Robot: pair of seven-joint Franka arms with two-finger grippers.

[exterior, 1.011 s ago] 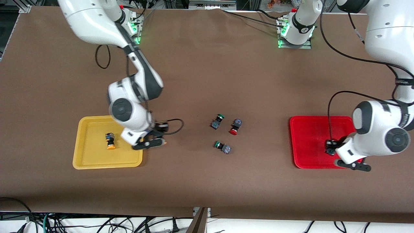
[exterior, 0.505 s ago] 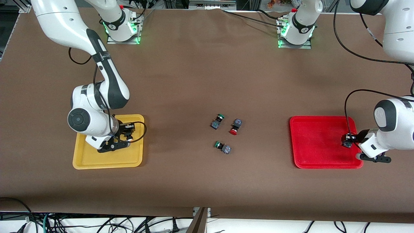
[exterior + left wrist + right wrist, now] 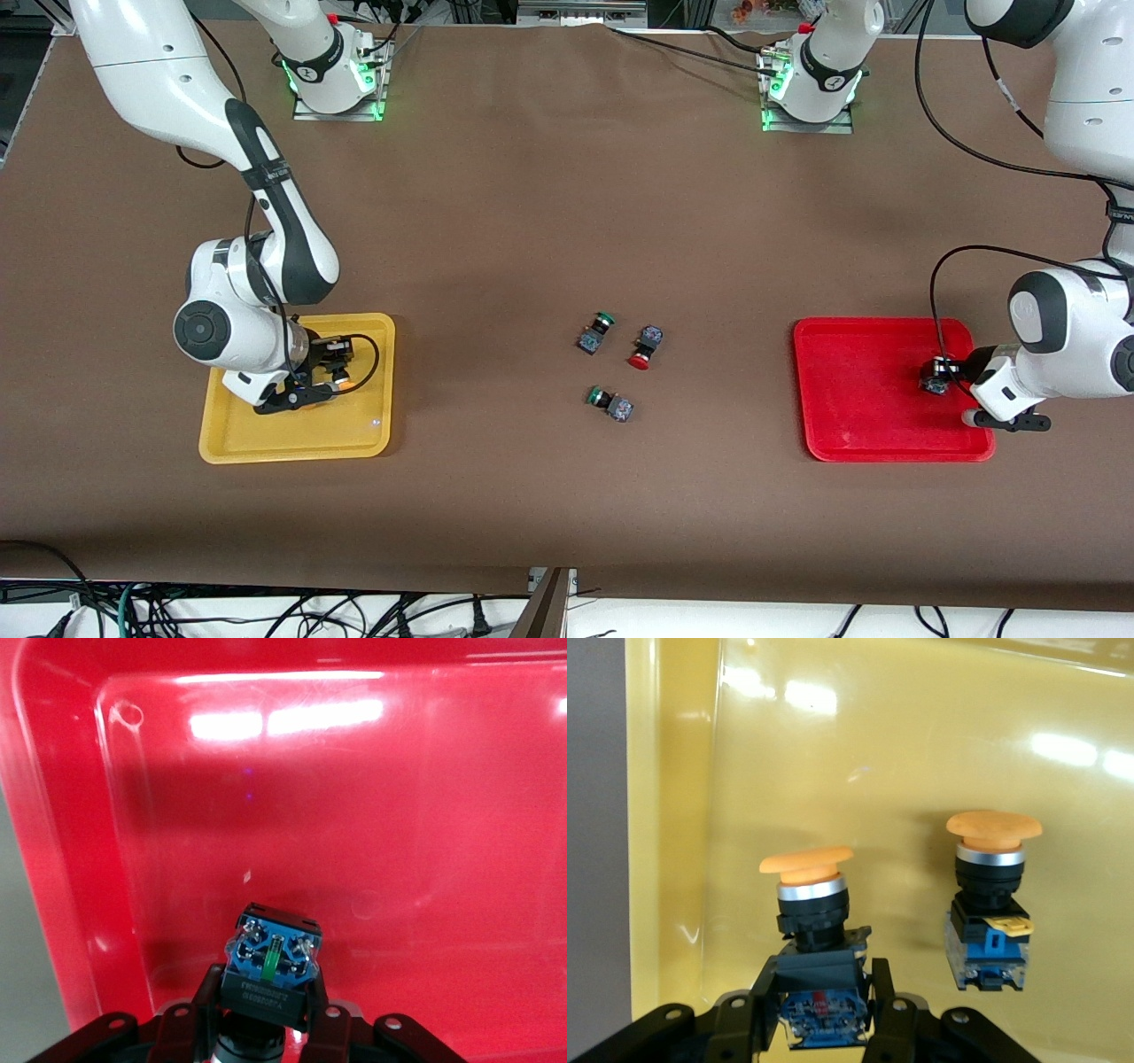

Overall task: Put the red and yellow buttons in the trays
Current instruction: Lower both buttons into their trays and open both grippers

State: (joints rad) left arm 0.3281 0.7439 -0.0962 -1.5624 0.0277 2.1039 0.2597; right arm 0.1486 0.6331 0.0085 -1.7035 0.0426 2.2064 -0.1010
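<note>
Release risk is the main concern at both trays. My right fingers (image 3: 824, 1014) clamp a yellow-capped button (image 3: 815, 939) low over the yellow tray (image 3: 221, 439) near the right arm's end of the bench, just beside a second yellow button (image 3: 990, 904) lying there; opening carelessly could knock it. My left fingers (image 3: 266, 1028) grip a button body (image 3: 273, 961) over the red tray (image 3: 842, 425), cap hidden. One red button (image 3: 643, 346) lies mid-bench beside two green ones (image 3: 596, 331).
</note>
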